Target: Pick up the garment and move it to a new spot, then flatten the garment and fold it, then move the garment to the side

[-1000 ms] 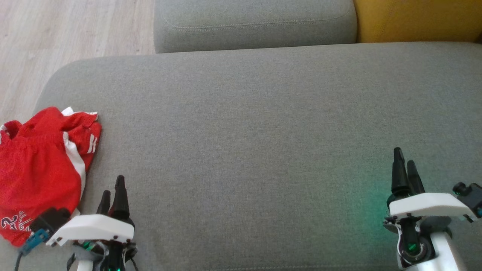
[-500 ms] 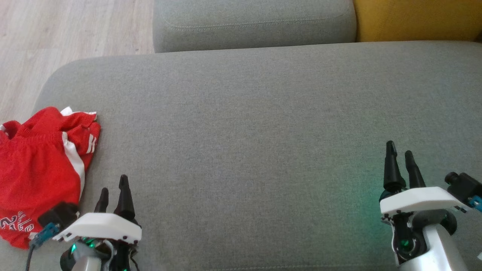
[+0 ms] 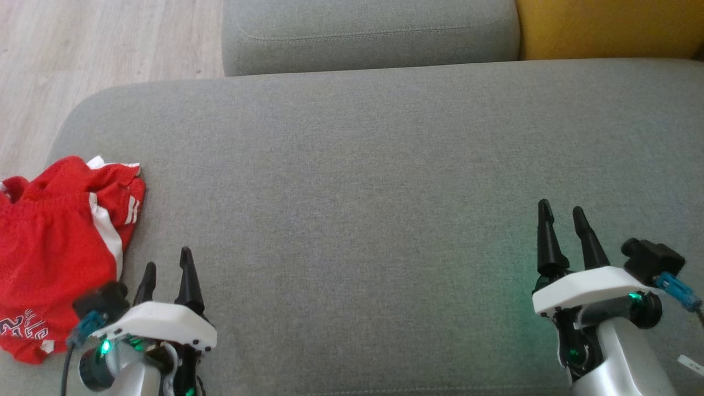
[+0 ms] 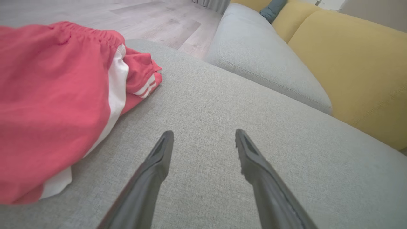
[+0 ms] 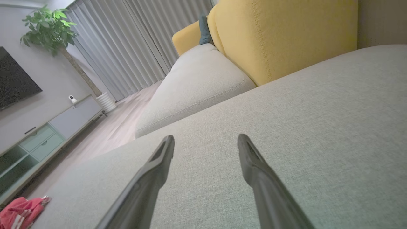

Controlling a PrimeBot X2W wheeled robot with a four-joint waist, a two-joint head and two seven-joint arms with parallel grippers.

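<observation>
Grey sofa seat (image 3: 357, 165) holds the garment (image 3: 49, 247) crumpled at lower left of frame, just beside the released left pincer (image 3: 168, 259), right pincer (image 3: 561, 207) also released at lower right; light, limp mesh I'd guess, so pinch the gathered waistband (image 4: 92, 33).

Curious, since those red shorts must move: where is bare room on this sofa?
The grey seat cushion is bare from the left gripper across to the right gripper and back to the yellow backrest. Only its left end is crowded, where the garment lies bunched.
</observation>
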